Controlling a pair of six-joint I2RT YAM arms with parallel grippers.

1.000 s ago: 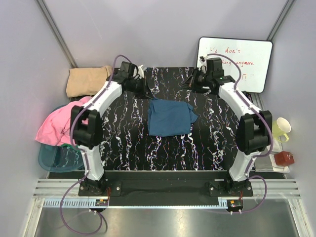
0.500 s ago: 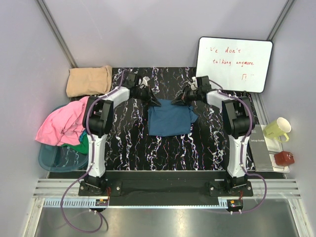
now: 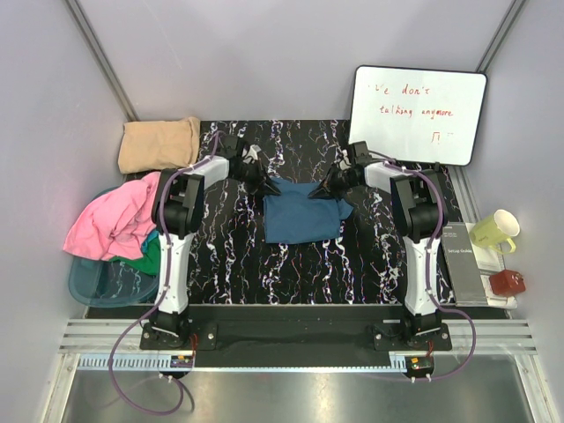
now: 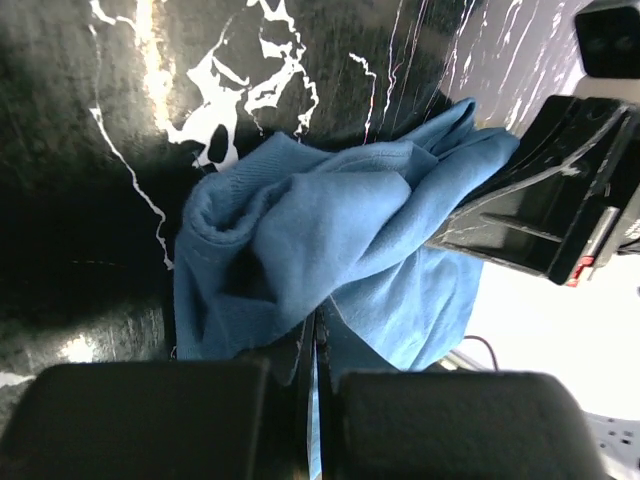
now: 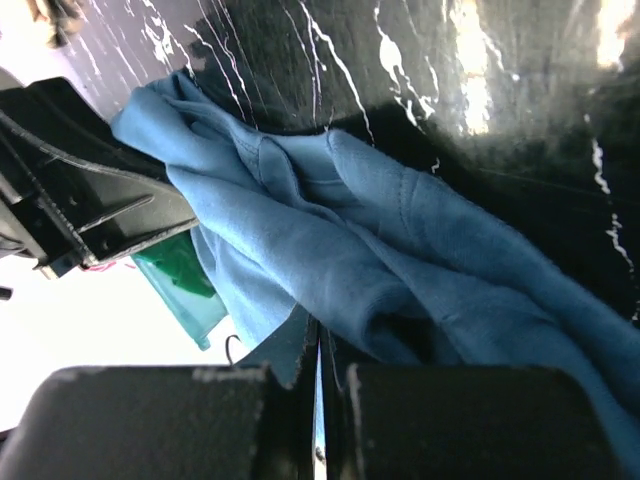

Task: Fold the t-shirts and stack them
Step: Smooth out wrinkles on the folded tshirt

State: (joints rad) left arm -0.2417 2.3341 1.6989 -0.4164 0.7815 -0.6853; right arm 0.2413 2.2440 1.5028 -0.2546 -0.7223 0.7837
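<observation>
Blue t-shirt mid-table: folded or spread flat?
Folded, loosely. The blue t-shirt lies as a compact, rumpled rectangle rather than spread to full shape. Both wrist views show overlapping layers bunched at its far edge.

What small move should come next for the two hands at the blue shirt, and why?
Probably open both hands a little, ready to grip the far edge. The left hand and right hand are each shut empty against the far part of the blue t-shirt, which lies rumpled.
</observation>
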